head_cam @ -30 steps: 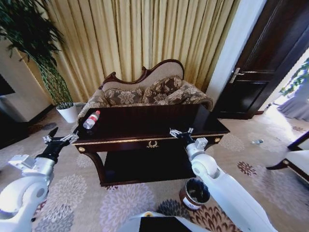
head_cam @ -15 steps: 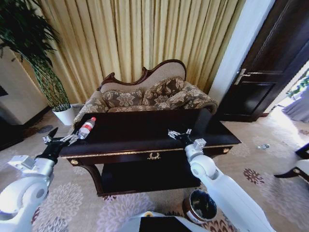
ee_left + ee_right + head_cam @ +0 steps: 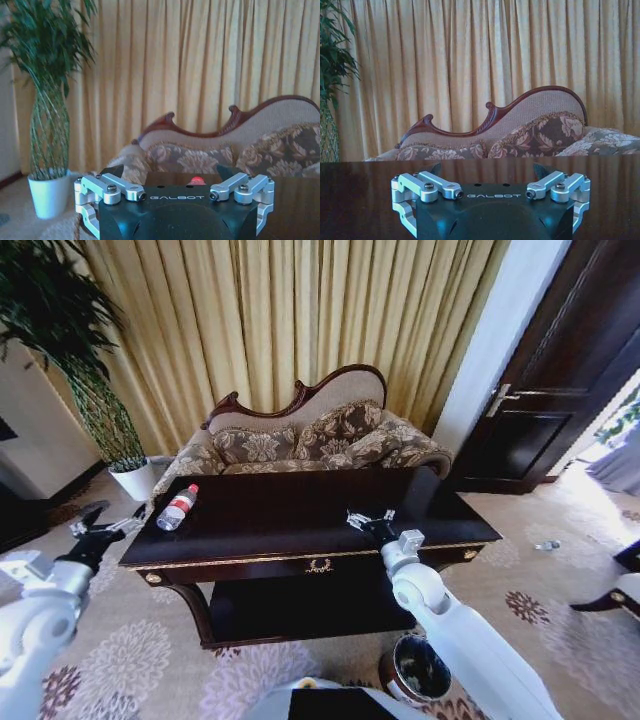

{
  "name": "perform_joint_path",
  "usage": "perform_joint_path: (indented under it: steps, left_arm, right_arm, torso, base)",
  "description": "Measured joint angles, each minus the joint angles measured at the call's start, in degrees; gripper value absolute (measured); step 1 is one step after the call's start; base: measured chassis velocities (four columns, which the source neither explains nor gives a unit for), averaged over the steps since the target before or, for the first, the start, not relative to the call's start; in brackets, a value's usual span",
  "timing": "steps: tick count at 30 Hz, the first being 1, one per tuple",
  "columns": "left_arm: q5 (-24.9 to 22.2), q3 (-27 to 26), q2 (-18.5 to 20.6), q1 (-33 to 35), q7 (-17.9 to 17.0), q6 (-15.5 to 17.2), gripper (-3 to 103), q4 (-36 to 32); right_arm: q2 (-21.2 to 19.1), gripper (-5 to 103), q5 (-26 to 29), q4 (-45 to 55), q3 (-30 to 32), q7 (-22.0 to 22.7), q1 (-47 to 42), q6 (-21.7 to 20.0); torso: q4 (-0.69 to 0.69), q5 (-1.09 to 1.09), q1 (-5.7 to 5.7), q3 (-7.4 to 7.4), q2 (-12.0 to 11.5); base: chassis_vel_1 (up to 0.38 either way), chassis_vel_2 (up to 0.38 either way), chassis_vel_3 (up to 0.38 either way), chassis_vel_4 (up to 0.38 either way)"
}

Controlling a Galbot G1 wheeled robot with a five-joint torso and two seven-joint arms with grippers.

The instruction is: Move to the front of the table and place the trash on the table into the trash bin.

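Robot's rolled closer, so the table (image 3: 300,505) is now square ahead, bottle (image 3: 177,508) on its left end, trash bin (image 3: 415,670) by its right leg, left gripper (image 3: 103,530) and right gripper (image 3: 368,521) both spread wide, holding nothing.

I read "GALBOT" in pale capitals on the black body of the left gripper (image 3: 170,181), just behind its fingers. The same word stands in the same place on the right gripper (image 3: 487,175). The bottle (image 3: 177,508) on the table (image 3: 300,502) carries a red label, but I cannot make out its print.
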Motion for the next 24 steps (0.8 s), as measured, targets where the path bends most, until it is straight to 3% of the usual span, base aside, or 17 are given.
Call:
perform_joint_path:
  steps: [5,8,9,13,17,21,24]
  left_arm:
    - [-1.36,0.77,3.64,-3.4,0.17,2.88,100,2.03]
    - [-2.15,2.06,7.39,-5.67,0.04,8.61,100,3.06]
    - [-2.15,2.06,7.39,-5.67,0.04,8.61,100,3.06]
    - [-3.23,2.99,10.57,-7.25,0.03,13.67,100,5.3]
    - [-3.12,4.42,12.14,-8.63,0.24,14.47,100,7.56]
    - [-1.04,10.71,14.43,-14.03,0.52,14.85,100,14.28]
    - [-0.74,12.39,14.97,-15.53,1.05,14.69,100,16.04]
  right_arm:
    - [-0.02,100,-0.06,-0.33,0.02,-0.03,-0.22,-0.14]
    - [0.32,100,-0.2,-0.72,-0.04,-0.04,-0.22,-0.17]
    - [0.32,100,-0.2,-0.72,-0.04,-0.04,-0.22,-0.17]
    - [0.46,100,-0.28,-1.22,-0.07,-0.08,-0.18,-0.28]
    - [0.49,100,-0.4,-1.73,-0.09,-0.22,-0.05,-0.28]
    - [0.74,100,-0.3,-2.37,-0.74,-0.23,0.86,-0.4]
    - [0.79,100,-0.24,-2.61,-0.91,-0.23,1.11,-0.45]
  torso:
    - [-0.01,0.01,0.0,0.0,0.0]
    - [0.0,0.01,0.0,0.0,0.0]
    - [0.0,0.01,0.0,0.0,0.0]
    - [0.01,0.01,0.0,0.0,0.0]
    - [0.01,0.01,0.0,0.0,0.0]
    - [0.0,0.0,0.0,0.0,0.0]
    - [0.0,0.01,0.0,0.0,0.0]
  base:
    - [0.0,0.0,0.0,0.0]
    - [0.0,0.0,0.0,0.0]
    - [0.0,0.0,0.0,0.0]
    - [0.0,0.0,0.0,0.0]
    - [0.0,0.0,0.0,0.0]
    - [0.0,0.0,0.0,0.0]
    - [0.0,0.0,0.0,0.0]
